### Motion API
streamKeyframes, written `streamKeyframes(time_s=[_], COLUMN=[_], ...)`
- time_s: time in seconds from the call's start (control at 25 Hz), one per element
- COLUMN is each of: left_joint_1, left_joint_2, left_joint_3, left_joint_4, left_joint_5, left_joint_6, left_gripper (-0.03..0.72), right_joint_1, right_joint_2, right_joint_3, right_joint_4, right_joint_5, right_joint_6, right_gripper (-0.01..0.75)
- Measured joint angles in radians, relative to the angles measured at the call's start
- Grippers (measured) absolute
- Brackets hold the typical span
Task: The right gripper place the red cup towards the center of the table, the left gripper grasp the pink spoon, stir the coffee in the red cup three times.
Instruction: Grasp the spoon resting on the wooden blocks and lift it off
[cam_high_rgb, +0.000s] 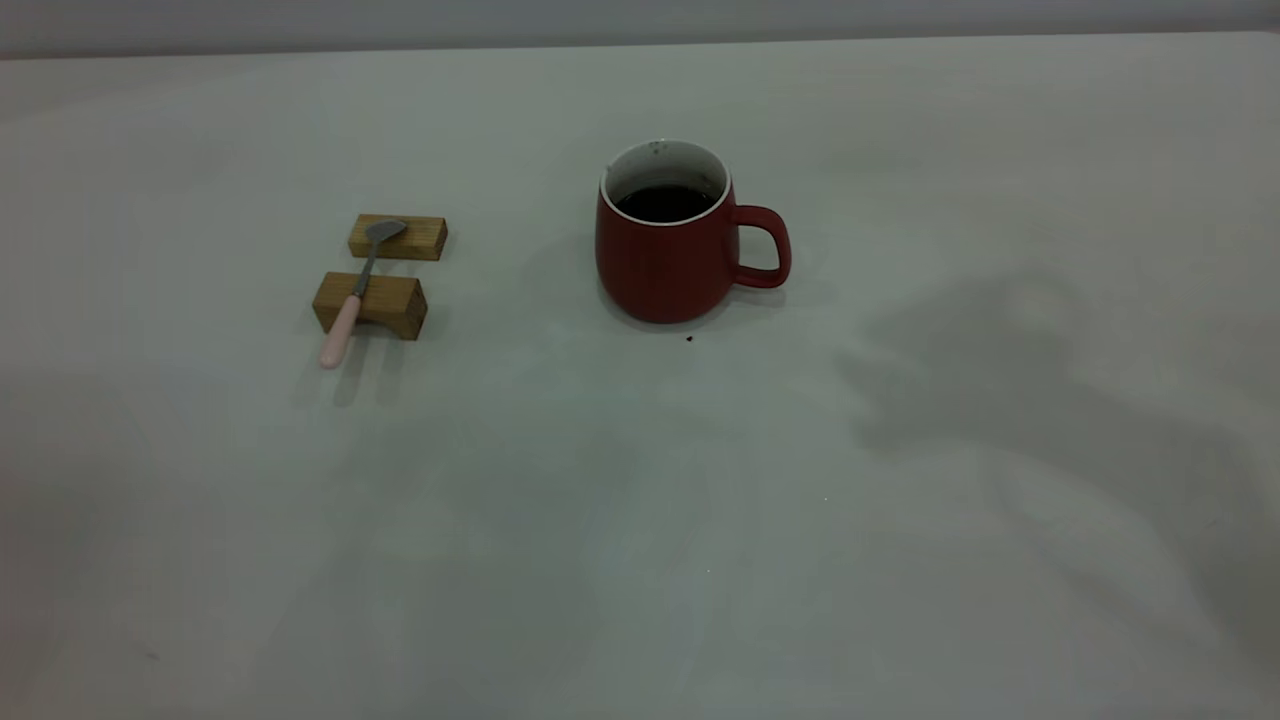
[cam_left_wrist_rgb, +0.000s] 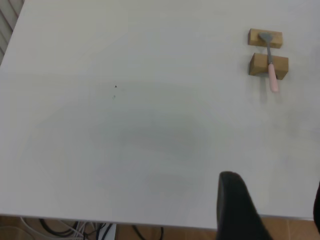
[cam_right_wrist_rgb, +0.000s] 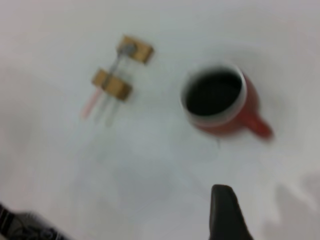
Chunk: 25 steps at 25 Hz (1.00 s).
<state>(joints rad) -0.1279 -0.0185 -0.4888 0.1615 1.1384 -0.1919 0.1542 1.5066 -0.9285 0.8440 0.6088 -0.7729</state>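
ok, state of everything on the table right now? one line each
cup: upright, near table centre, handle towards the right arm's side, free.
coffee: in the cup, well below the rim.
spoon: lying across two wooden blocks, bowl on the far one, pink handle overhanging the near one, untouched.
left hand: above the table's edge, far from the spoon, holding nothing.
right hand: above the table, short of the cup, holding nothing.

Two tan wooden blocks (cam_high_rgb: 385, 275) sit near each other, apart.
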Motion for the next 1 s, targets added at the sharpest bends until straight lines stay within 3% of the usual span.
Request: streamKeyframes(time_s=[0.16,0.32,0.56,0.76,1.0], left_joint_1=[0.000,0.000,0.000,0.000,0.000], left_joint_2=[0.000,0.000,0.000,0.000,0.000], left_joint_3=[0.000,0.000,0.000,0.000,0.000], left_joint_4=[0.000,0.000,0.000,0.000,0.000], left_joint_5=[0.000,0.000,0.000,0.000,0.000], left_joint_6=[0.000,0.000,0.000,0.000,0.000], left_gripper=[0.445,0.445,0.445,0.445,0.445], right_joint_1=[-0.100,-0.185,-0.164,-0.143,-0.143], right_joint_2=[-0.256,-0.414,-0.638,-0.845,-1.117], right_joint_3=[0.169,0.267,0.425,0.450,0.451], right_joint_4=[-0.295,-0.496,-0.622,-0.669,-0.714], right_joint_5=[0.175,0.328,0.335,0.343,0.482], right_joint_6=[0.325,0.472,0.600,0.666,0.699], right_gripper=[0.483,0.483,0.483,0.481,0.481])
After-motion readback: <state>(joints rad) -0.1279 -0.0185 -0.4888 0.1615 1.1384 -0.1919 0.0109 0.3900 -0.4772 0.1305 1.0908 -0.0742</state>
